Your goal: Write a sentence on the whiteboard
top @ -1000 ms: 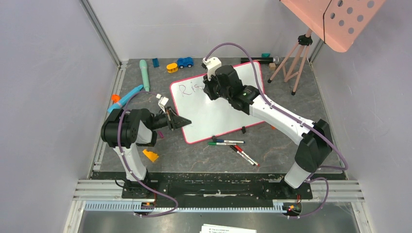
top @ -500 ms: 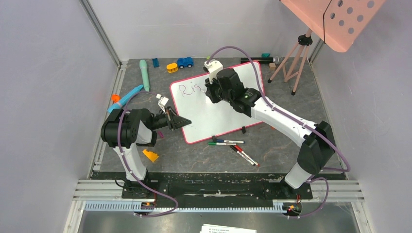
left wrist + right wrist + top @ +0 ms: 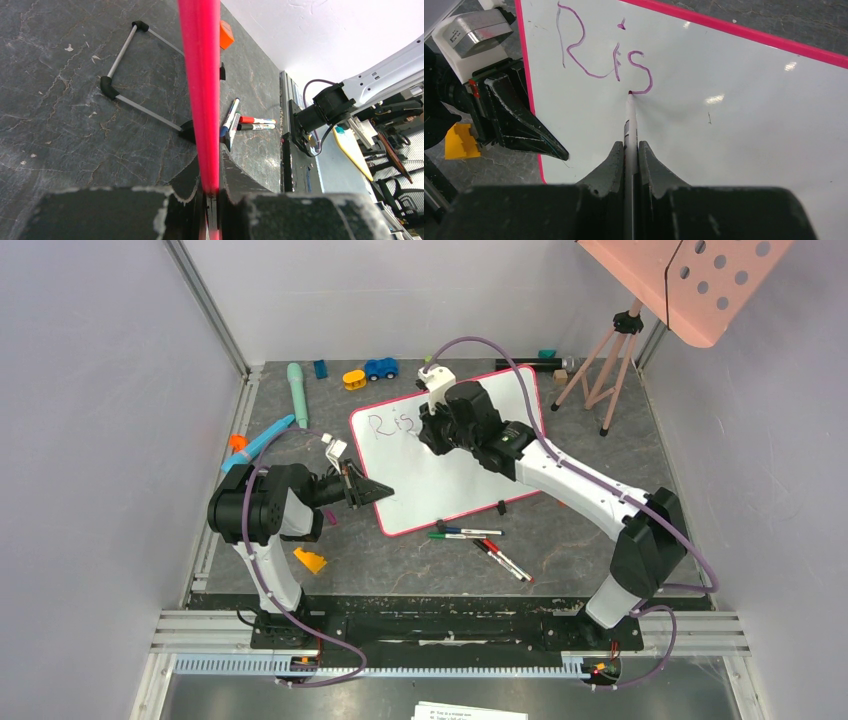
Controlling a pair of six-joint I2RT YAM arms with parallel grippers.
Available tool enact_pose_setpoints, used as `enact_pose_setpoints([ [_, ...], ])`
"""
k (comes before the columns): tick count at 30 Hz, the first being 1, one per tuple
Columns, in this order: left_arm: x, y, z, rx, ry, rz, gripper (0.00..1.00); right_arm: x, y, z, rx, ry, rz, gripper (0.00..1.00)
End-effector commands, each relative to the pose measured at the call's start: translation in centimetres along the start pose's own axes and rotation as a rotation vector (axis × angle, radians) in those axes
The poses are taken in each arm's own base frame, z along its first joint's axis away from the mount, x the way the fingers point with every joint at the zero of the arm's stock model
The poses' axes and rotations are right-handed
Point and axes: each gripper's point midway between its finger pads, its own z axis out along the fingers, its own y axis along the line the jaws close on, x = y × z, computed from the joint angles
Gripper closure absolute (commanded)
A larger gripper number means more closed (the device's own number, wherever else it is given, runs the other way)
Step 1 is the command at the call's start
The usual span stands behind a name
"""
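**Top external view.** The whiteboard (image 3: 445, 485) is shown propped up askew on the table (image 3: 400, 560). Its left edge is pinched between the fingers of the left gripper (image 3: 378, 492). The right gripper (image 3: 432, 432) is held over the board's far part, just right of the sentence (image 3: 392, 423), of which only "Ris" is written. Loose markers (image 3: 480, 540) are seen near the board's near edge.

**Left wrist view.** The board's pink-red rim (image 3: 200, 75) is seen edge-on, clamped between the fingers of the left gripper (image 3: 210, 192) and running straight ahead of them. The loose markers (image 3: 240, 122) lie right of the rim, beyond the fingertips.

**Right wrist view.** A marker (image 3: 629, 117) is gripped between the fingers of the right gripper (image 3: 631, 150). Its tip is pressed to the whiteboard (image 3: 734, 125) at the foot of the "s" of the sentence (image 3: 604, 55), directly ahead of the fingertips. The left gripper (image 3: 519, 120) is seen left of them, on the board's edge.
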Motion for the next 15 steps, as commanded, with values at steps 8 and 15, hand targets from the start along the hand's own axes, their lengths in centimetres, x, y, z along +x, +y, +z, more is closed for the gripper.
enact_pose_setpoints([
  [8,1.2,-1.1,0.4,0.076,0.046,0.135,0.98,-4.6,-1.5,-2.7,-0.058,-0.182,0.109,1.0],
  [15,1.2,-1.1,0.4,0.077,0.046,0.135,0.98,-5.6,-2.9,-3.4,-0.036,-0.209,0.103,1.0],
])
